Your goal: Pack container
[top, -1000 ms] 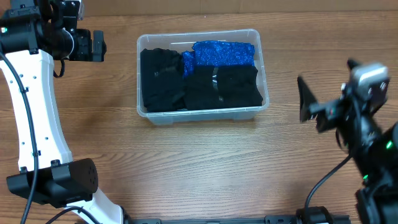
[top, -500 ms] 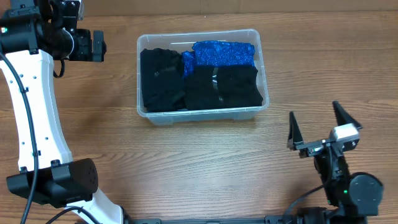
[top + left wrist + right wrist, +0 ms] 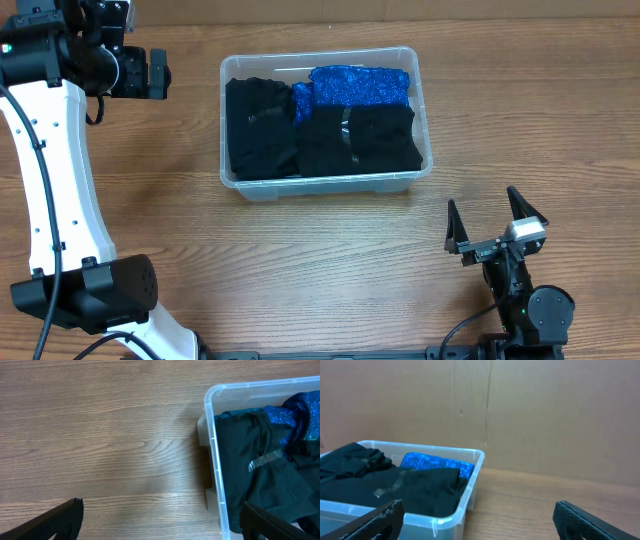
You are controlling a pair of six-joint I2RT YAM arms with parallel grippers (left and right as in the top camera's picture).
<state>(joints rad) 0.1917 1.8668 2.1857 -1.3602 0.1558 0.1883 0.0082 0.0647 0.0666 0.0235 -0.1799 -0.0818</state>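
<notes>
On the table (image 3: 300, 270), container: the container (image 3: 320, 186) is sitting square on the wood towards the back, between the two arms and touching neither.
Contents: black clothing (image 3: 262, 128) is filling the left end and the front right, and blue sparkly fabric (image 3: 360, 84) is lying along the back right. From the right wrist view the pile is sitting about level with the rim.
Left gripper: the left gripper (image 3: 158, 74) is hanging off the bin's left end, apart from it, with its jaws spread wide and nothing between them.
Right gripper: the right gripper (image 3: 487, 222) is hanging well above the table at the front right, well apart from the bin. It is pointing towards the bin, its jaws gaping and empty.
Loose items: I am seeing nothing lying on the wood around the bin, and no lid anywhere.
Step in hand: to my eye the packing is looking done or close to it, with both arms standing off.
Doing it well: I am judging that the arms should be keeping their jaws apart and clear of the rim. Any last tidying should be coming straight down onto the middle of the black clothing, not sideways against a wall.
Risk: the bin is looking light, so a nudge on the rim could be sliding it. A fingertip could also be catching the clear strip (image 3: 346, 135) on the black fabric and dragging clothes out.
</notes>
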